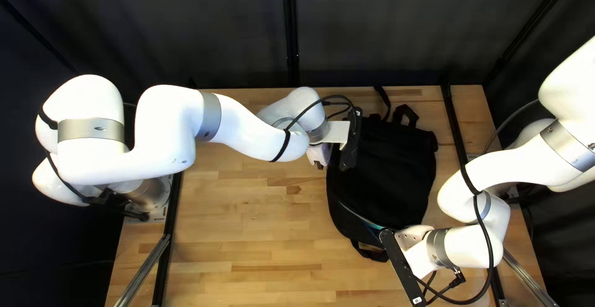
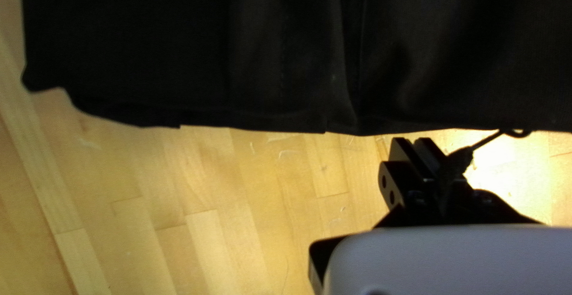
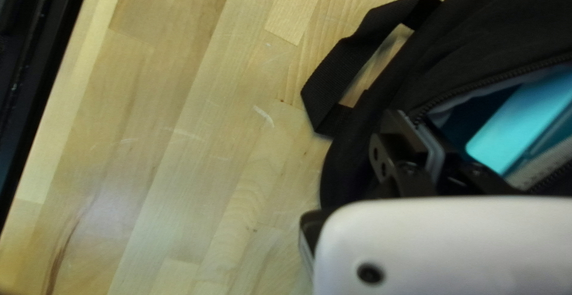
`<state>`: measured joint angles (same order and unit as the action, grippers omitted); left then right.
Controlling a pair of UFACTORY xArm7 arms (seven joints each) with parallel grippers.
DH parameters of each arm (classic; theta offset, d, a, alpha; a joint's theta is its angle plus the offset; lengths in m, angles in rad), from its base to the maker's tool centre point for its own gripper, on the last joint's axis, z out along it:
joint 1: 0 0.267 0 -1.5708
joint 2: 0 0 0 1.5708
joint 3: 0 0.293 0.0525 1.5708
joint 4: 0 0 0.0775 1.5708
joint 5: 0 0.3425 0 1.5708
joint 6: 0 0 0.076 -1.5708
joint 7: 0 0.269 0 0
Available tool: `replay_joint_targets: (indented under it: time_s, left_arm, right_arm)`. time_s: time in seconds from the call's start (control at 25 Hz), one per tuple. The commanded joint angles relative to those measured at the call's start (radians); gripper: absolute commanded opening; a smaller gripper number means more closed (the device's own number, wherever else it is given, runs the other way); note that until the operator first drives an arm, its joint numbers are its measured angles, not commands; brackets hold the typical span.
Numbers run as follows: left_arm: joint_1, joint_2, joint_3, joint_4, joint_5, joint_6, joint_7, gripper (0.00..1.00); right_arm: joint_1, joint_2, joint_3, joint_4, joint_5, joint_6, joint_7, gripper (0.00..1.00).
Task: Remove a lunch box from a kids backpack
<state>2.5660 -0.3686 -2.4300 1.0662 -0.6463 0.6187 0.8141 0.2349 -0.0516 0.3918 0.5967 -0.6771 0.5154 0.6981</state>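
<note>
The black backpack (image 1: 390, 170) lies on the table under both arms. My left gripper (image 1: 349, 139) is over its left side; my right gripper (image 1: 403, 266) is at its near end. In the left wrist view, my left gripper (image 2: 413, 143) is shut on a dark pull (image 2: 460, 161) whose cord reaches toward the backpack (image 2: 286, 50). In the right wrist view, my right gripper (image 3: 411, 122) is shut on the edge of the unzipped opening of the backpack (image 3: 369, 158), at the zipper's end. Beside it, a turquoise lunch box (image 3: 524, 119) shows partly inside; the rest is hidden.
A webbing loop (image 3: 339, 65) sticks out from the backpack onto the wooden table (image 3: 196, 146). Black rails (image 1: 455, 127) run along both sides of the table (image 1: 260, 232). My left arm spans the table's far half; its cable (image 1: 338, 99) arches near the gripper.
</note>
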Motion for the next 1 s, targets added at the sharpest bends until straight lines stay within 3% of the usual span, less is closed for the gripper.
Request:
replay_joint_targets:
  time_s: [0.04, 0.16, 0.2, 0.24, 0.4, 0.48, 0.52, 0.6, 0.72, 1.0]
  left_arm:
    - [0.011, -0.007, 0.003, 0.016, 0.001, 0.012, 0.001, 0.0]
    - [0.0, 0.01, 0.016, 0.011, 0.019, 0.016, -0.013, 0.0]
    - [-0.007, 0.018, 0.022, 0.006, 0.029, 0.015, -0.023, 0.14]
    - [-0.021, 0.034, 0.031, -0.004, 0.045, 0.011, -0.039, 0.96]
    - [-0.127, 0.167, 0.093, -0.09, 0.227, -0.021, -0.192, 1.0]
    - [-0.169, 0.26, 0.108, -0.151, 0.372, -0.041, -0.31, 1.0]
    - [-0.178, 0.332, 0.096, -0.197, 0.494, -0.053, -0.412, 1.0]
    - [-0.144, 0.443, 0.026, -0.272, 0.686, -0.059, -0.587, 1.0]
    - [-0.09, 0.551, -0.085, -0.358, 0.868, -0.052, -0.783, 1.0]
    - [-0.029, 0.737, -0.305, -0.505, 1.098, 0.033, -1.113, 1.0]
  right_arm:
    - [-0.002, -0.002, -0.002, -0.004, -0.003, -0.003, -0.002, 0.0]
    - [-0.003, -0.004, -0.003, -0.006, -0.007, -0.004, 0.003, 0.0]
    - [-0.004, -0.005, -0.003, -0.007, -0.01, -0.003, 0.007, 0.0]
    - [-0.005, -0.007, -0.004, -0.008, -0.013, -0.002, 0.011, 0.0]
    - [-0.014, -0.016, -0.009, -0.009, -0.031, 0.006, 0.028, 0.0]
    - [-0.022, -0.02, -0.014, -0.009, -0.044, 0.009, 0.039, 0.0]
    - [-0.029, -0.02, -0.019, -0.01, -0.059, 0.009, 0.052, 0.0]
    - [-0.044, -0.018, -0.029, -0.015, -0.088, 0.002, 0.076, 0.0]
    - [-0.06, -0.013, -0.041, -0.017, -0.119, -0.003, 0.105, 0.0]
    - [-0.075, 0.012, -0.054, 0.074, -0.104, 0.067, 0.073, 0.0]
